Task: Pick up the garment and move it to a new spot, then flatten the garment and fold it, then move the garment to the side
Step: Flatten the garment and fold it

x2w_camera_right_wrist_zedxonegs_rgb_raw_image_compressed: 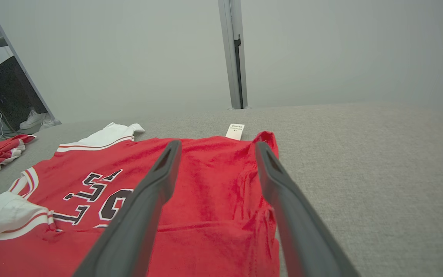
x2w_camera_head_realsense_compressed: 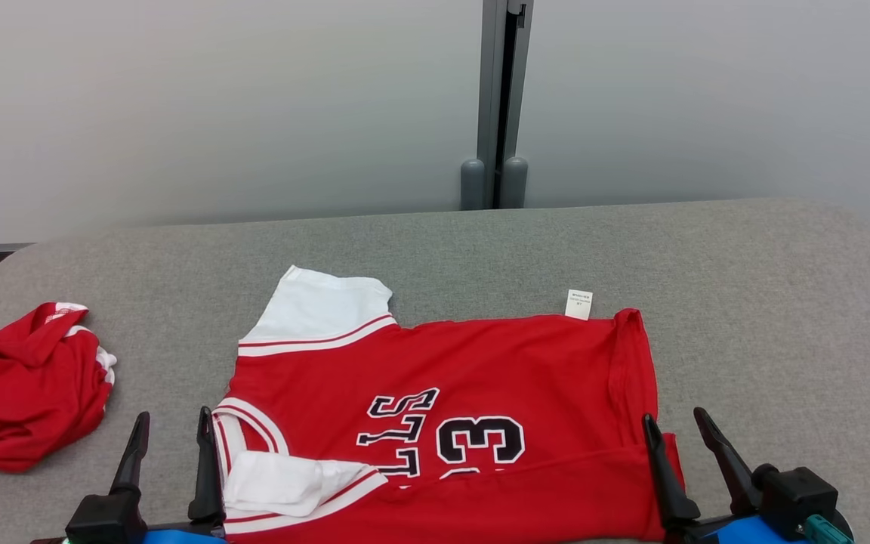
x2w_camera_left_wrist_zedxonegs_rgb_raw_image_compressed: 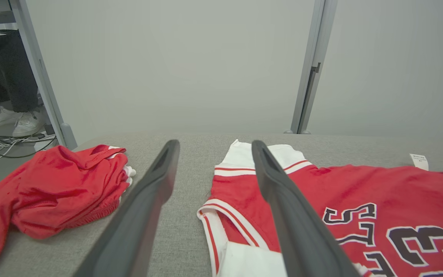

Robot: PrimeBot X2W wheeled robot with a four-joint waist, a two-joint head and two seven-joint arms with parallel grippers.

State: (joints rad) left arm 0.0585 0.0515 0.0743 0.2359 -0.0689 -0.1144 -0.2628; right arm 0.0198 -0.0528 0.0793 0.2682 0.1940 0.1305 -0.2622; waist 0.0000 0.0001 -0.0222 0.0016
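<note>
Two grippers flank the red jersey (x2w_camera_head_realsense_compressed: 480,370), which lies flat on the grey table (x2w_camera_head_realsense_compressed: 745,302) with its long axis running left to right. The left gripper (x2w_camera_head_realsense_compressed: 173,414) stands just beside the collar end and the right gripper (x2w_camera_head_realsense_compressed: 673,415) at the hem end. Both have fingers apart and hold nothing. Each arm is judged nearest its own end.

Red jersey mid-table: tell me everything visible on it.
The jersey is red soft knit with white sleeves trimmed in red stripes and black, white-edged print. It lies mostly flat on the grey table, collar toward the robot's left, near edge folded over the print, hem slightly rumpled, white tag poking out at the far edge.
</note>
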